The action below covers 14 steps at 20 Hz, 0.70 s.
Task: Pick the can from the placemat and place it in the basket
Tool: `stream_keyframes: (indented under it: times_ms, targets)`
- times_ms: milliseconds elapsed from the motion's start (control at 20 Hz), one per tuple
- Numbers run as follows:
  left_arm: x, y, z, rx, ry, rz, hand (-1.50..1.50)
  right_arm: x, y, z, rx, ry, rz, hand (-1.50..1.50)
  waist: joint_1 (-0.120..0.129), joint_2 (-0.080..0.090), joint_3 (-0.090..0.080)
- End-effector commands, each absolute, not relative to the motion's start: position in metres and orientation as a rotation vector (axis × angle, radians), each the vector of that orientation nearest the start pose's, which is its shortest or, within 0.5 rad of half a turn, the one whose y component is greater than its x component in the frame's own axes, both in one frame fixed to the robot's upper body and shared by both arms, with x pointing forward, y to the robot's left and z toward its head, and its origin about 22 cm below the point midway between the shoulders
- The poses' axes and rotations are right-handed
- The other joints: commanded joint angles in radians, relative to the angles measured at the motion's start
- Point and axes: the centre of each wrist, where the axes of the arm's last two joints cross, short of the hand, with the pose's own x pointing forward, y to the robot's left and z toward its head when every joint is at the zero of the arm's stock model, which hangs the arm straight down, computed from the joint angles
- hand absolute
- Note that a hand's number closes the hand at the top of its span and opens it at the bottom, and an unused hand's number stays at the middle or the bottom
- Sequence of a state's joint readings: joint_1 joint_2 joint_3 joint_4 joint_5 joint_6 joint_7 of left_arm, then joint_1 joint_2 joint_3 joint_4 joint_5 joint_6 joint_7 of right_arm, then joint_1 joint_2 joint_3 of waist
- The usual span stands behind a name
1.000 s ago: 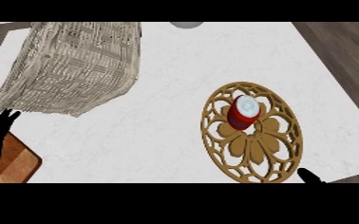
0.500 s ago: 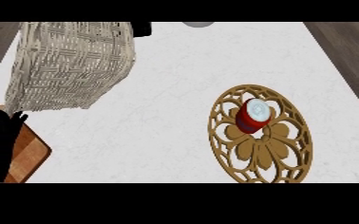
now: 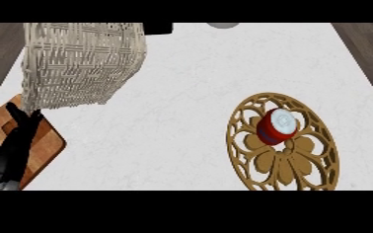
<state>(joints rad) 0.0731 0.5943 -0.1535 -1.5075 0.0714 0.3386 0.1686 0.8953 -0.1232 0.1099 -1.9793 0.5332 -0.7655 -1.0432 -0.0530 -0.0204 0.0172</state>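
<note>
- Can (image 3: pixel 278 126): red body, pale round top facing the camera, a darker band low on its side. Looks upright.
- It sits on the placemat (image 3: pixel 291 167), a little above the mat's centre, over the upper petals of the cut-out flower pattern. Nothing else touches it.
- Placemat: round, tan, openwork loops round the rim, flower in the middle. It lies flat at lower right on the counter (image 3: pixel 182 103), and its lower rim meets the bottom of the view.
- Counter: white with faint marbling; dark strips show at both top corners.
- Basket (image 3: pixel 80 64): pale woven, boxy, at upper left. Well apart from the can, with bare counter between them. Its inside can't be seen from this angle.
- Board (image 3: pixel 48 143): brown wood, at the left edge just below the basket, one corner pointing toward the mat.
- Left hand (image 3: pixel 18 145): black, at the lower-left edge, over the board. Fingers straight and pointing up, spread apart in a V, holding nothing. Resting, well apart from the can.
- Top edge: a small grey round object (image 3: pixel 222 24) and a black block (image 3: pixel 159 28) just right of the basket, both cut off, so I can't tell what they are.
</note>
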Motion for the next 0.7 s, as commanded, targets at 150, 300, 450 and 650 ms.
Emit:
stream_keyframes:
  times_ms: [150, 300, 450, 650]
  targets:
    - [0.228, 0.328, -0.013, 0.522, -1.147, -0.288, 0.0, 0.04, -0.271, -0.023, -1.273, -2.154, 0.677, -1.5, 0.025, 0.021, -0.017]
    - [0.222, 0.321, -0.014, 0.489, -1.146, -0.278, 0.0, 0.049, -0.261, -0.021, -1.319, -2.175, 0.661, -1.5, 0.035, 0.021, -0.017]
    - [0.241, 0.312, -0.005, 0.521, -1.162, -0.305, 0.0, 0.051, -0.267, -0.025, -1.33, -2.165, 0.684, -1.5, 0.028, 0.021, -0.017]
    - [0.235, 0.314, -0.008, 0.501, -1.158, -0.295, 0.0, 0.058, -0.272, -0.031, -1.345, -2.172, 0.652, -1.5, 0.042, 0.019, -0.017]
